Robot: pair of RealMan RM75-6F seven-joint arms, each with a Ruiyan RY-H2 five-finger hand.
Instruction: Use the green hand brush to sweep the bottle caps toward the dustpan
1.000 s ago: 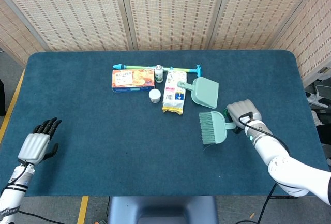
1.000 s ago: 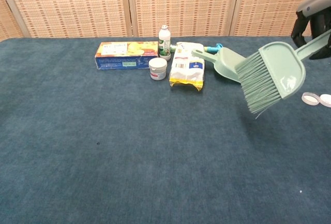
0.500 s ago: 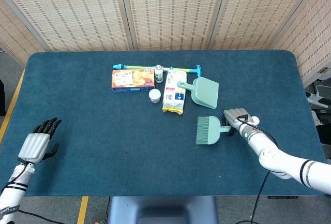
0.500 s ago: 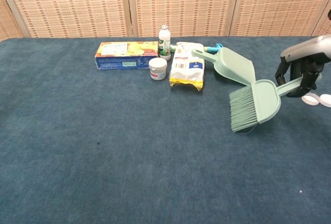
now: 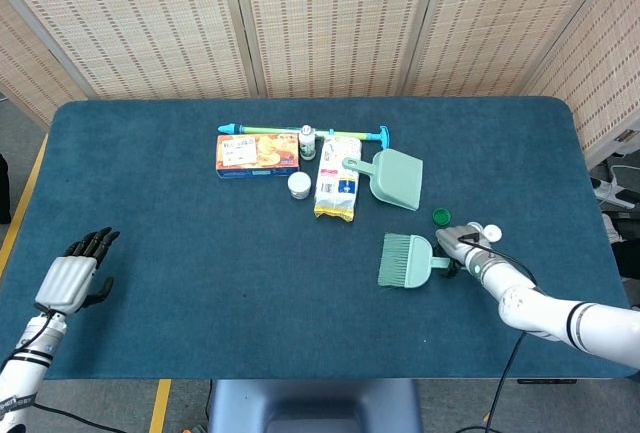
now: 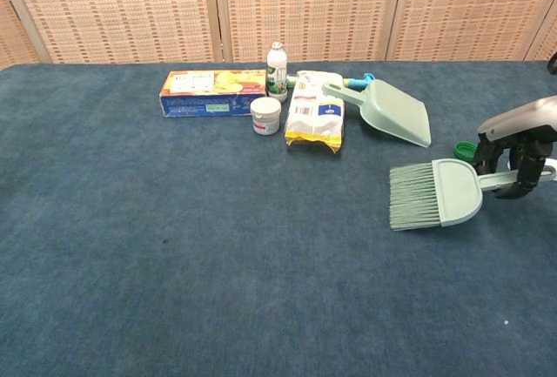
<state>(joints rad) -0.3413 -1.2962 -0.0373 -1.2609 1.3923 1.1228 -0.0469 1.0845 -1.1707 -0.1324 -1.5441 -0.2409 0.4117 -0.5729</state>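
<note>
The green plastic hand brush with pale green bristles [image 6: 435,195] had come down over the last second from a raised, tilted pose to lie low and nearly flat on the blue cloth table [image 5: 200,253], bristles pointing left, its handle held in the curled fingers of the right hand [image 6: 513,161]. That lowering uncovered a small green bottle cap [image 5: 441,216] just far of the brush head, with white bottle caps [image 5: 484,232] beside the hand on the right. The brush was being put down on the table, and the caps lay behind its bristles, so it would probably need to be brought round them before a stroke. The green plastic dustpan [image 6: 396,113] sat farther back and slightly left, near the green cap, its mouth facing the brush. Left of it stood a yellow-and-white snack packet [image 6: 316,121], a small white jar [image 6: 265,116], a little bottle [image 6: 277,70] and an orange biscuit box [image 6: 213,91]; none blocked the short path. The left hand [image 5: 72,280] rested at the near left, well apart, fingers loosely apart and holding nothing.
</note>
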